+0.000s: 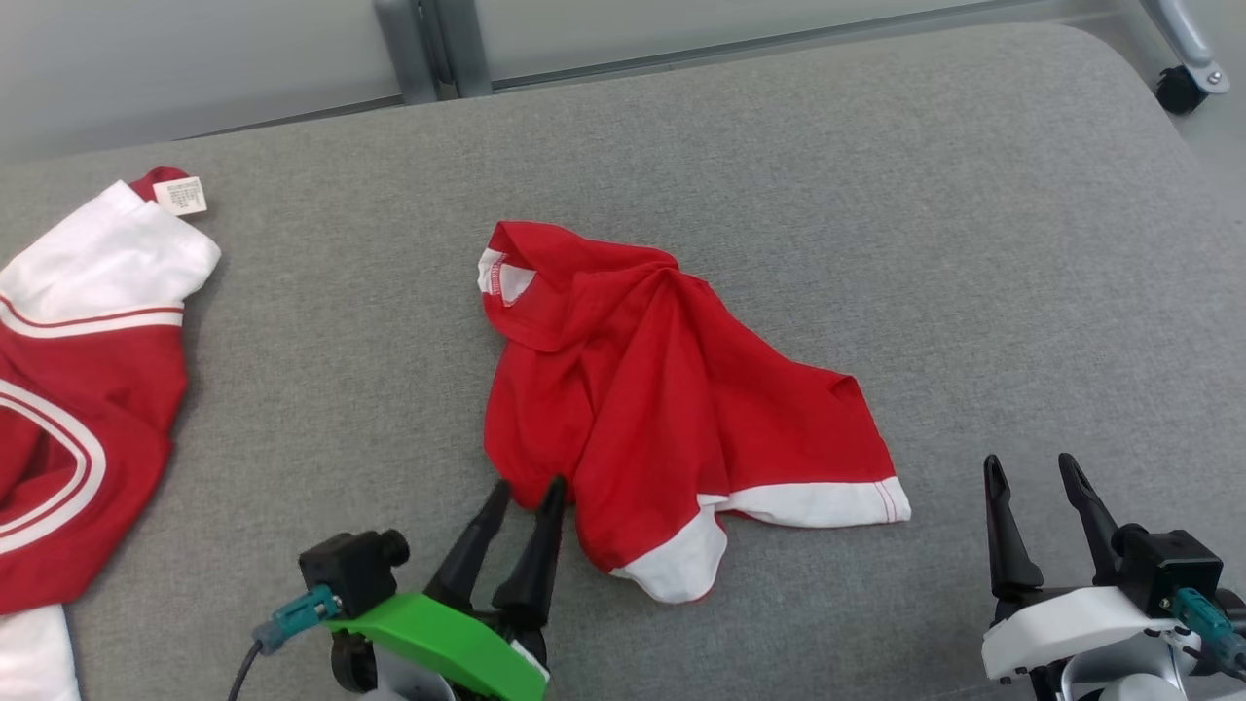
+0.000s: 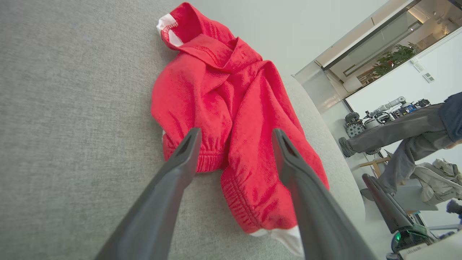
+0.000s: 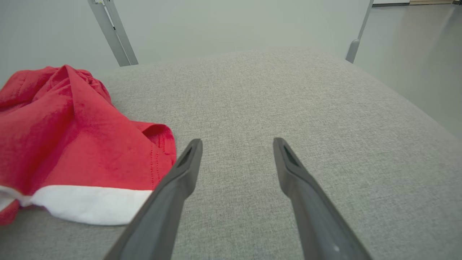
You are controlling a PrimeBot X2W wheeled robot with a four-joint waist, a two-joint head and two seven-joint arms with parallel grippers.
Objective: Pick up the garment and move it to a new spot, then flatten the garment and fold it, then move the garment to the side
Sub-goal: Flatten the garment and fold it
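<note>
Head view: a red garment with white cuffs lies crumpled near the middle of the grey fabric-covered counter. Its white-lined neck opening is toward the far left of the heap, and the two white-trimmed ends point toward the robot. The left tool, on its green mount, sits at the lower left with its fingertips right at the garment's near edge. Its fingers are spread and pinch nothing; whether the tips actually touch the cloth is hard to tell from here. In the left wrist view the two dark fingers stand apart over the gathered red hem, with no cloth between them.

The right tool is at the lower right, well apart from the garment, with its fingers spread over bare grey fabric. In the right wrist view the white-banded edge lies just beside its left finger.

A second red-and-white garment with a paper tag lies at the counter's left edge. A person's legs show in the background of the left wrist view.
</note>
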